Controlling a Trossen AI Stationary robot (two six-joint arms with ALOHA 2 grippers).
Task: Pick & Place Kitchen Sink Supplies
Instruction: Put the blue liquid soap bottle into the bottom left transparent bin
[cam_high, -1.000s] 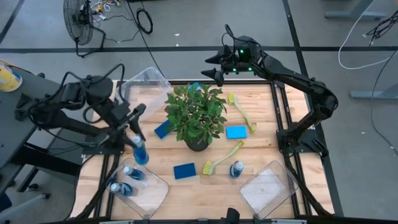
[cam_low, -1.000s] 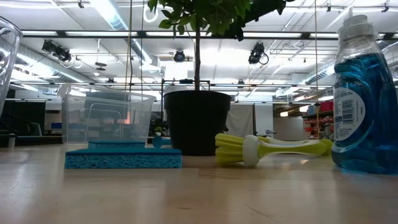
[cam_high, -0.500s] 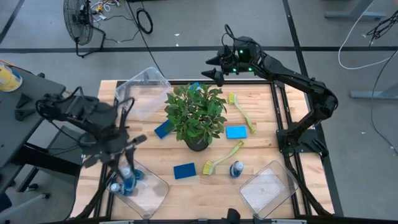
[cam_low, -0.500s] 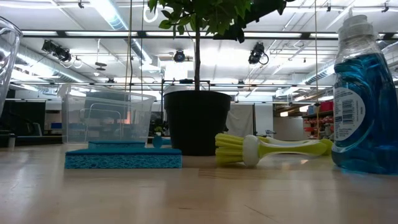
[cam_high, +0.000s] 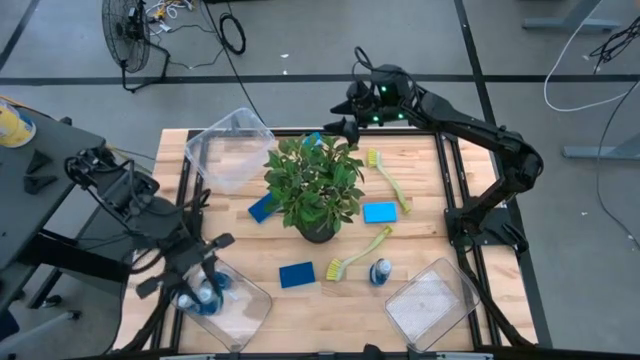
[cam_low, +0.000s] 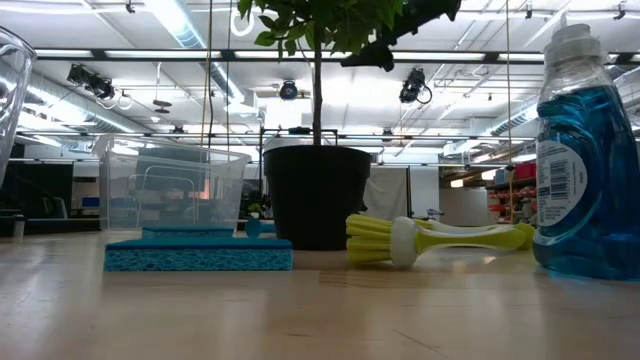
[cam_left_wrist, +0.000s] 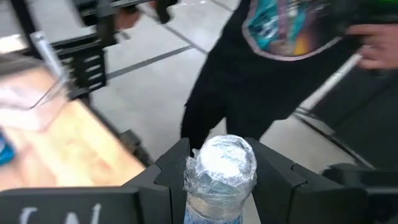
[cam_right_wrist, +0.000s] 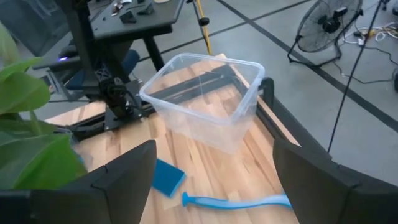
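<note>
Holding a blue bottle (cam_left_wrist: 219, 177) in our left claw (cam_high: 203, 288) over a bin (cam_high: 245, 312), we keep our right claw (cam_high: 345, 112) wide.

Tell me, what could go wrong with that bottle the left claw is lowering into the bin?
1. The left claw holds its bottle over a bin that already has bottles in it; it may knock them or land crooked.
2. It grips just under the cap, so the bottle might tip on release.
3. The right claw hangs open by the plant and could snag leaves.
</note>
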